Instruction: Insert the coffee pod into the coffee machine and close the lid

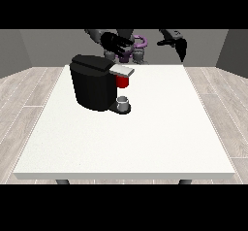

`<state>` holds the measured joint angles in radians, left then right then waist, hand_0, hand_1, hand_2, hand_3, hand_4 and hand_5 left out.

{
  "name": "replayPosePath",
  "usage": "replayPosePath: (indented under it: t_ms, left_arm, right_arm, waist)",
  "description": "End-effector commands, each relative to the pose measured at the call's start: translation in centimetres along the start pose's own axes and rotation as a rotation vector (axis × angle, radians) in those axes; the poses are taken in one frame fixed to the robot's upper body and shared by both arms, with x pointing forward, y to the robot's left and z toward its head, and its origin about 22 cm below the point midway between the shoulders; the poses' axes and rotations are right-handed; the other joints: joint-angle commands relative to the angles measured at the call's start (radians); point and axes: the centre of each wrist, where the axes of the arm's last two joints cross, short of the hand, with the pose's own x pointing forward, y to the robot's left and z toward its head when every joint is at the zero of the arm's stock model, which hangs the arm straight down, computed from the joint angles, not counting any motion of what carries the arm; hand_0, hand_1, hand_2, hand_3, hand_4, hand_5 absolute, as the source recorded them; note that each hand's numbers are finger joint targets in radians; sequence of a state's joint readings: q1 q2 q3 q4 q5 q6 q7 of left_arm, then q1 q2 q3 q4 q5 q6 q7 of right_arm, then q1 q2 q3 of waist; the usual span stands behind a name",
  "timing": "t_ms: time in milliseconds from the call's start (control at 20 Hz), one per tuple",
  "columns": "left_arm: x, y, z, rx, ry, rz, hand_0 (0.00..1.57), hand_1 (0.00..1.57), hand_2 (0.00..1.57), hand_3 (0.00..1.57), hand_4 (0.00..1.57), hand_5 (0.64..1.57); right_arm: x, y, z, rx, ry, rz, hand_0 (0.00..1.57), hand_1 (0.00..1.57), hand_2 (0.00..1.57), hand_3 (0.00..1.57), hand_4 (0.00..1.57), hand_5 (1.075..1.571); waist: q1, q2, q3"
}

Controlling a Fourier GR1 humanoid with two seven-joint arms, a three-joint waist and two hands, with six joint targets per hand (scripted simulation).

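So the coffee machine (93,82) sits on the far-left part of the white table (145,138), a chunky black block standing upright, with its brewing head sticking out toward the view's right. The lid (121,70) is a flat grey slab lying roughly level over that head, long side running left to right. Right under it there's a red thing at the machine (123,81). Below that, on the machine's little base, stands a small grey thing (123,102), upright and open at the top as far as I can make out; it could be a cup, and I can't tell it for the pod. No logo or writing readable anywhere on the machine.

The hand at the view's left (115,42) hovers just above and behind the machine's top, fingers spread out and relaxed, nothing in it. The hand at the view's right (180,46) hangs well off to the side beyond the table's far edge, fingers straight and pointing down, also carrying nothing.
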<state>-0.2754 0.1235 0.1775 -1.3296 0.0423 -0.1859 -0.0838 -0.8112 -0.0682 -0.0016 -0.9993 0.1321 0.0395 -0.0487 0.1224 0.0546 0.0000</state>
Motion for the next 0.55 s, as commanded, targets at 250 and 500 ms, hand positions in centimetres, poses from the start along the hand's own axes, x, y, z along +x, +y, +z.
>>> replayPosePath:
  t_ms: [250,500]
  left_arm:
    - [-1.8,-0.1,1.2,0.030,0.003,0.009,0.00,0.00,0.00,0.00,0.17,1.571]
    - [-3.9,1.2,3.7,0.097,0.046,0.019,0.00,0.00,0.00,0.00,0.19,1.571]
  right_arm:
    - [-3.8,4.9,4.8,0.086,-0.082,-0.155,0.00,0.00,0.00,0.00,0.28,1.571]
    - [-7.2,4.7,9.5,0.019,0.021,-0.304,0.00,0.00,0.00,0.00,0.16,1.571]
  waist:
    - [-0.056,-0.090,0.0001]
    - [-0.146,-0.171,0.0001]
